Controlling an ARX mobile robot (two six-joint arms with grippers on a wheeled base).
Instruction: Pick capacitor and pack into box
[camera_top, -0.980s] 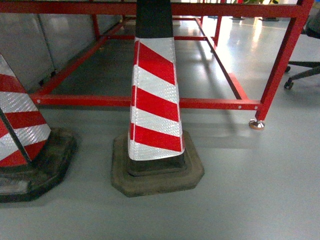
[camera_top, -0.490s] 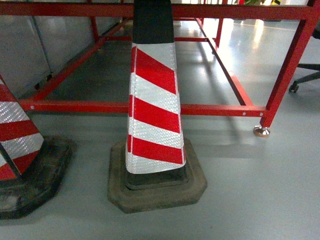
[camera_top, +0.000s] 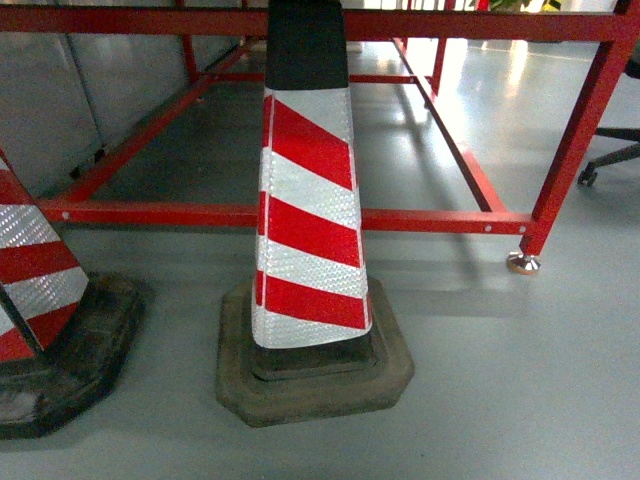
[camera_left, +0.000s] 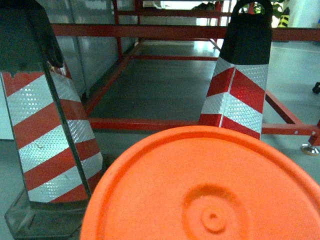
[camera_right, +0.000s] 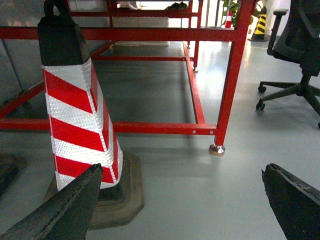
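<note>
Red-and-white striped traffic cone (camera_top: 308, 210) on a dark rubber base, standing on grey floor before a red steel frame (camera_top: 430, 218). Second striped cone (camera_top: 35, 285) at the left edge. Right gripper (camera_right: 182, 200) spread wide, two black fingers (camera_right: 65, 210) low in the right wrist view, holding nothing. Left claw hidden behind an orange round disc (camera_left: 210, 190); state impossible to tell. Office chair (camera_right: 297, 60) at right. Box nowhere in view.
</note>
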